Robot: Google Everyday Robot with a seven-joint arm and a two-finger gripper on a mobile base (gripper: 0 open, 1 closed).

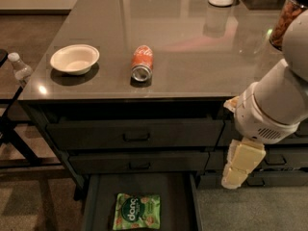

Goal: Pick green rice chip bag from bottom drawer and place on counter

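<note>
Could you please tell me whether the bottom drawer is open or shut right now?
Open: the bottom drawer is pulled out, with the green rice chip bag lying inside. The gripper hangs outside it, to the right.

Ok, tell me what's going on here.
The robot's hand hangs in front of the cabinet, to the right of the open bottom drawer and higher than it. The green rice chip bag lies flat inside that drawer, apart from the hand and not yet picked up. On the counter a red soda can lies on its side beside a white bowl.
</note>
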